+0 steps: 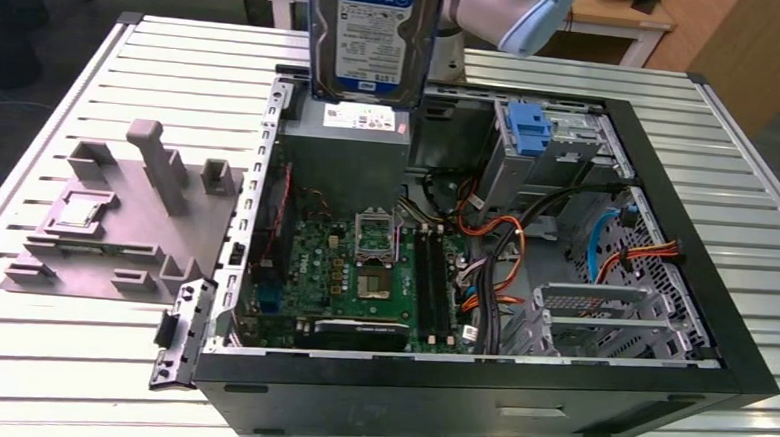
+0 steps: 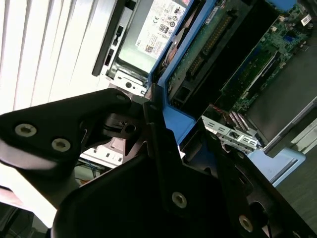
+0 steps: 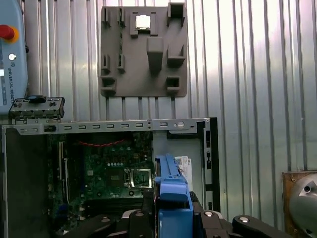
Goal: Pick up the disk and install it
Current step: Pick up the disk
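Hand: clenched on the disk; in both wrist views its black fingers (image 2: 148, 148) grip either side of the blue bracket (image 3: 173, 196). Hand (image 3: 173, 220) sits over the open computer case (image 1: 489, 379).
Disk: in the exterior view the disk (image 1: 366, 37) hangs on end, label facing the camera, at the far end of the case. Its lower edge is over the power supply box (image 1: 347, 141); contact cannot be told.
Arm: pale grey link (image 1: 508, 14) just beside the disk, on the exterior view's right.
Case interior: green motherboard (image 1: 360, 267) in the middle, orange and black cables beside it, a bare blue clip (image 1: 529, 126) on the drive cage.
Bench: slatted metal bench (image 1: 62, 362); a grey fixture block (image 1: 123, 215) lies beside the case on the exterior view's left.
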Controlling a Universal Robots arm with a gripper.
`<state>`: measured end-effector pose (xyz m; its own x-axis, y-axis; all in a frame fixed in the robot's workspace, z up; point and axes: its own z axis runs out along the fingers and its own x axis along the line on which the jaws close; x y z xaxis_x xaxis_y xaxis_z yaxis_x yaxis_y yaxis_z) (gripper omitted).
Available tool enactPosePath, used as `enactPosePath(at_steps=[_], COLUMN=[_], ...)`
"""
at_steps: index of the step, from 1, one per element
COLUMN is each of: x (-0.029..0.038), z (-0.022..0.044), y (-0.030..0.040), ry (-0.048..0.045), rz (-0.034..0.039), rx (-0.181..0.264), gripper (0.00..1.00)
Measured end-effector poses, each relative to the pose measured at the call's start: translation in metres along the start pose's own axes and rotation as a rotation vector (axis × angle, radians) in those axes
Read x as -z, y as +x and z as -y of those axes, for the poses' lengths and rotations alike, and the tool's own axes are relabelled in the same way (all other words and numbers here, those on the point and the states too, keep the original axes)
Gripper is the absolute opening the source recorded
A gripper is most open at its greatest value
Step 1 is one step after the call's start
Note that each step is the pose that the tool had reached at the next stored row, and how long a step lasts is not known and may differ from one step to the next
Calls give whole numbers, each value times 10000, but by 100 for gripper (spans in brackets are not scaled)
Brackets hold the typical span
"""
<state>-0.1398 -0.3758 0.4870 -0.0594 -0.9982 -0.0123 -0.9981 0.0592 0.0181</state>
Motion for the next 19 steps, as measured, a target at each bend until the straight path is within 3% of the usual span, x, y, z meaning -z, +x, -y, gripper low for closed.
enactPosePath(at_steps=[5,8,17,19], x=[-1,-6,-21,-24], z=[206,228,246,281], y=[-11,8,216,247], ry=[-16,-16,-16,-15], rz=[-1,-1,-1,0], rx=[1,0,0,0], gripper=[36,36,36,36])
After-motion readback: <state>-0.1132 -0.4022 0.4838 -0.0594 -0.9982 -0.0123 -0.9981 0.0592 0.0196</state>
